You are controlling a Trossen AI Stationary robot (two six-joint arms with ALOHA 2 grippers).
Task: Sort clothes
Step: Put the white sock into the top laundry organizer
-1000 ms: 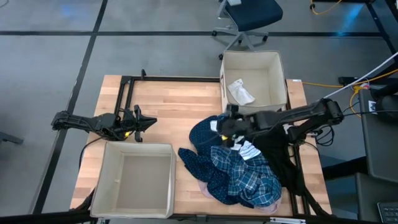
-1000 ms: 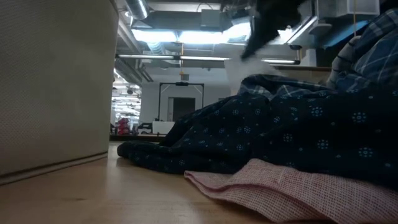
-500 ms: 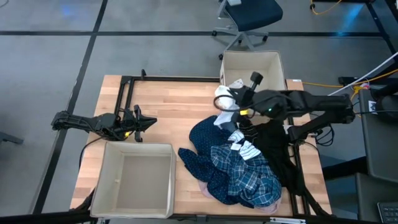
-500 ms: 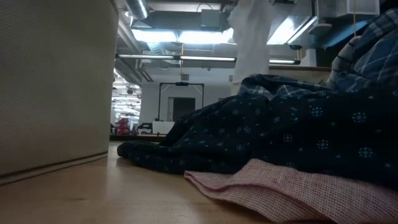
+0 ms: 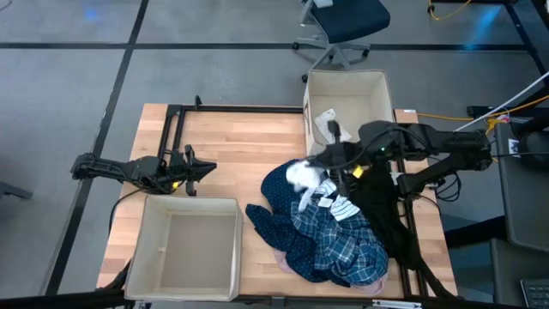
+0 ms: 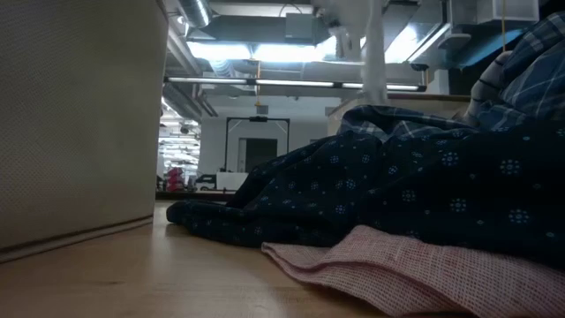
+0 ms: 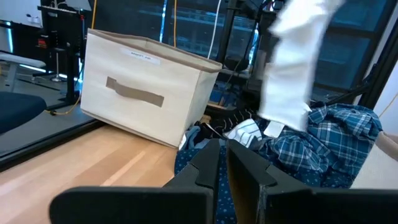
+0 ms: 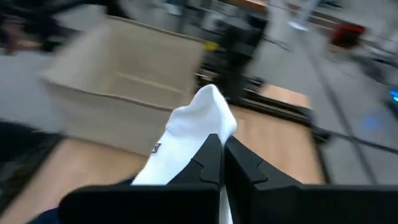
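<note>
Right gripper (image 8: 221, 148): closed on a white cloth (image 8: 186, 140), held in the air above the pile, near the far box (image 5: 346, 93).
White cloth: hung down from the fingers over the dotted navy garment (image 5: 279, 193).
Pile: dotted navy, plaid shirt (image 5: 343, 245), striped piece (image 5: 343, 206), black garment (image 5: 382, 210) and pink one (image 6: 415, 269), on the table's right side.
Left gripper (image 5: 202, 168): closed, held nothing, waited at the table's left, beside the near box (image 5: 184, 249).
</note>
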